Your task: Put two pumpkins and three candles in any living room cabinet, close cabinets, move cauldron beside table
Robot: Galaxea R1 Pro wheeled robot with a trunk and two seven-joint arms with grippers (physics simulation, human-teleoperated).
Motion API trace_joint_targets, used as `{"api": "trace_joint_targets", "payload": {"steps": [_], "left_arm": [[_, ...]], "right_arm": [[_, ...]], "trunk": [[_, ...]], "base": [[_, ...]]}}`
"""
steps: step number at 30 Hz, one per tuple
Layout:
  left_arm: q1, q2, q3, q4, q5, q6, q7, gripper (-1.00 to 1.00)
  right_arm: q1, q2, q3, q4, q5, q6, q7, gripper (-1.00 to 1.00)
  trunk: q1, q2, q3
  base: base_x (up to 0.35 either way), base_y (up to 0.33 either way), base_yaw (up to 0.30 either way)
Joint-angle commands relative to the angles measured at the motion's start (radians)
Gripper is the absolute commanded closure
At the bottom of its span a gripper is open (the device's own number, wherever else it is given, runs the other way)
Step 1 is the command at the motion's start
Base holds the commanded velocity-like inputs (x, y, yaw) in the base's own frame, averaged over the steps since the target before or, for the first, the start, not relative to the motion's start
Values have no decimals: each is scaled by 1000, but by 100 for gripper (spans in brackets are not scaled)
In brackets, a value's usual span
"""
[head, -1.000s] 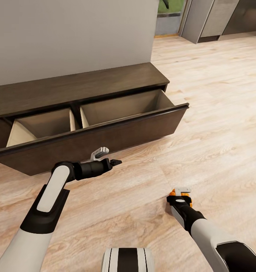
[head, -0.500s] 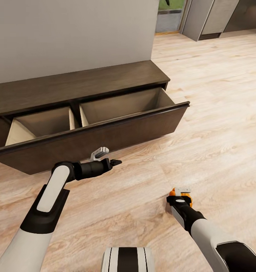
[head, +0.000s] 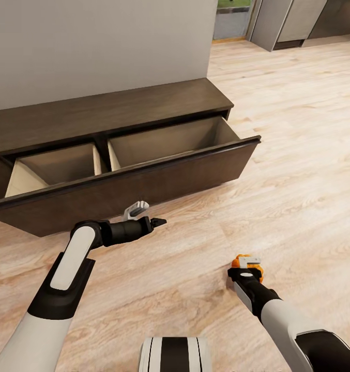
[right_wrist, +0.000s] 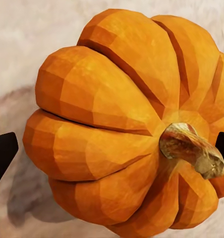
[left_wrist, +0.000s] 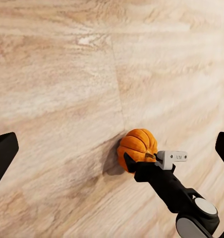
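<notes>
A ribbed orange pumpkin [head: 240,261] [left_wrist: 138,148] [right_wrist: 117,124] rests on the plank floor, its shadow touching it. My right gripper [head: 245,266] [left_wrist: 147,158] [right_wrist: 112,153] is open over it, one fingertip at each side, as wide apart as the left one's. My left gripper [head: 150,215] [left_wrist: 112,153] is open and empty, hovering above the floor in front of the cabinet [head: 118,108]. The long dark cabinet has its drawer front [head: 143,186] pulled out. Two pale compartments inside hold nothing. The candles, cauldron and table are out of view.
A grey wall [head: 92,46] stands behind the cabinet. The open drawer juts out over the floor toward me. Light wood floor [head: 299,155] stretches to the right and back. Grey kitchen units [head: 288,23] and a doorway stand far behind. My base [head: 175,355] is at the bottom.
The whole head view has shifted, so the cabinet sits slightly higher: the camera moved. Slightly more of the pumpkin shows beyond the right gripper. Both arms keep their pose.
</notes>
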Motion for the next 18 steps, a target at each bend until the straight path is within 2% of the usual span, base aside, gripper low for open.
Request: {"api": "trace_joint_targets", "payload": {"steps": [1,10,13,18], "left_arm": [[-1,1,-1,-1,10,0,10,-100],[-1,1,-1,-2,10,0,10,-100],[-1,1,-1,-2,10,0,10,-100],[-1,1,-1,-2,11,0,10,-100]], "right_arm": [[0,-1,9,-2,-8,7,-5,-100],[0,-1,9,-2,-6,7,-5,-100],[0,-1,9,-2,-6,7,-5,-100],[0,-1,9,-2,-5,7,-5,-100]], "trunk": [[0,0,-1],[0,0,-1],[1,-1,-12],[1,-1,-12]], "base": [[0,0,0],[0,0,0],[0,0,0],[0,0,0]]}}
